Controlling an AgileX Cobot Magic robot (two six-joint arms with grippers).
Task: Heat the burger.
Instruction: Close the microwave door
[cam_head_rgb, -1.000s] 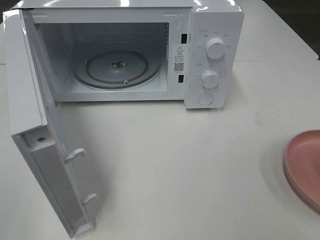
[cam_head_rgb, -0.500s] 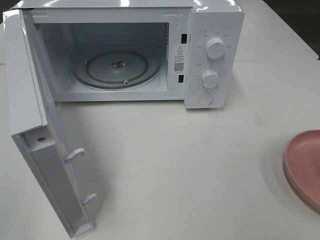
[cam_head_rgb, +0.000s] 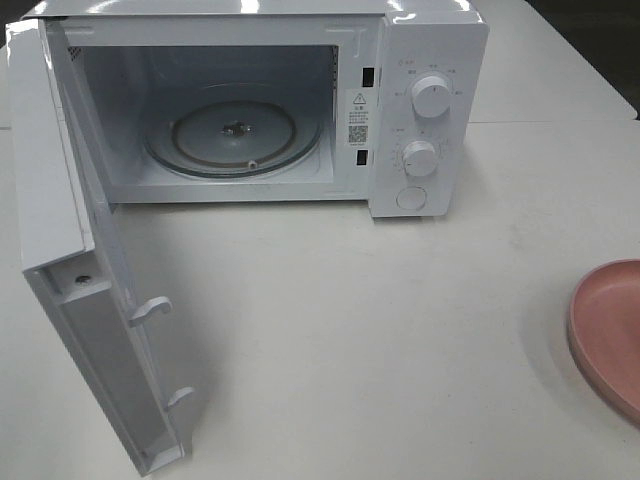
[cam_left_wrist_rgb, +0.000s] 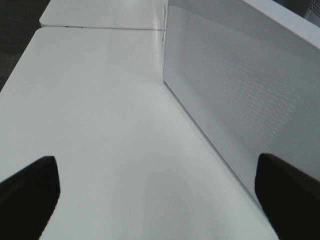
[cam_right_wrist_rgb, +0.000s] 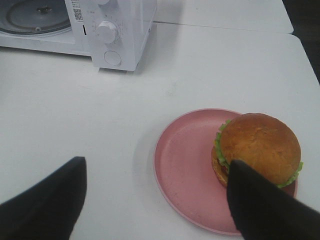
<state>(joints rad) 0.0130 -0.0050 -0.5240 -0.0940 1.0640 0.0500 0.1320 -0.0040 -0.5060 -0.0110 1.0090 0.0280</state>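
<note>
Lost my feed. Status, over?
Both grippers open, empty. Burger on pink plate, untouched. Microwave door open, path clear.

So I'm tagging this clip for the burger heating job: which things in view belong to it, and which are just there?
Belongs to the job:
- burger
- microwave, door open, glass turntable bare
- right gripper, open, near the burger

Just there:
- pink plate under the burger
- white table
- left gripper, open, beside the door

Microwave (cam_head_rgb: 420, 110) door (cam_head_rgb: 75, 290) hangs wide open on the left, w/ bare table (cam_head_rgb: 380, 340) btwn it & the pink plate (cam_head_rgb: 610, 335).
</note>
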